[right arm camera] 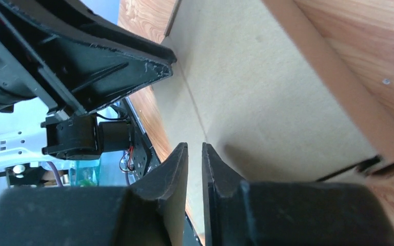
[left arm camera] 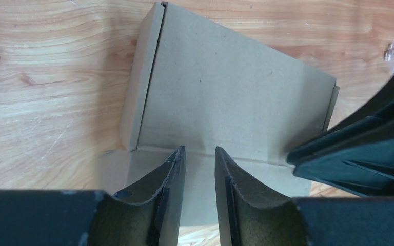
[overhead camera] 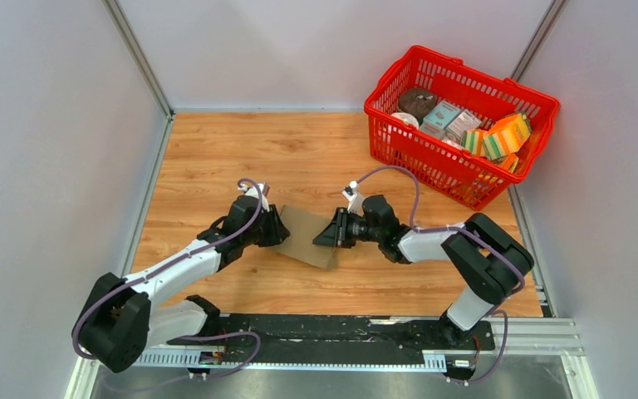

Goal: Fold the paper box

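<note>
The left pincer (overhead camera: 279, 226) is set low at the left edge of the plain brown flat cardboard paper box (overhead camera: 306, 238), jaws spread by a narrow gap, nothing seen between them. The box is laid on the wooden surface (overhead camera: 216, 158), between both arms. The right pincer (overhead camera: 324, 234) is almost pressed together, not pinching the box's right edge. Should that edge be lifted with the left side unpinned, the sheet could be dragged along or pulled free instead of being creased
</note>
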Robot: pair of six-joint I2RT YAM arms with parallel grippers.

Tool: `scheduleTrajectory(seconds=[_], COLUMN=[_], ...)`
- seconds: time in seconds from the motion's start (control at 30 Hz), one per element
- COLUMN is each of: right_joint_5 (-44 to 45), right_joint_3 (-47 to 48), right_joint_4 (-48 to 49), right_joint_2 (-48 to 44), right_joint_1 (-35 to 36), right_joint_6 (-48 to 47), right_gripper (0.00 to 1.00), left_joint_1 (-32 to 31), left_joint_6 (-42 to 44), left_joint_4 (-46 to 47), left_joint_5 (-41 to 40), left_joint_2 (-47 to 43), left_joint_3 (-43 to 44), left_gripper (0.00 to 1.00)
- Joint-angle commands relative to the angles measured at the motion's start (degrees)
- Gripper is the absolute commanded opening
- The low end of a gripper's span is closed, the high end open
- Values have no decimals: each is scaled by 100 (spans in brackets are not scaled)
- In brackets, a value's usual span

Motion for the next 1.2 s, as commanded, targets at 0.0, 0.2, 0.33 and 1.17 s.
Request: scheduleTrajectory(seconds=[0.0,0.2,0.33,1.17], right_joint_5=[353,960,1374,-340], right_joint_3=[-10,8,34,-914], right_joint_4=[-956,-2145,-2831,340], right_joint_2=[-876,-1763,-2020,-25], right_joint_1=[-76,-234,-269,-1298], right_joint_6=[-612,-1000,-1009,344], right_gripper=[22,36,58,34], left_joint_1=[53,88,140,1969], left_joint_6=[35,369,659,300], left_joint_4=[379,-200,-684,870], left_joint_5=[11,-76,-225,2111], left_joint_2=[37,-173,-656,-174], left_joint_3=[-99,277,612,-64], left_gripper=[37,38,44,71])
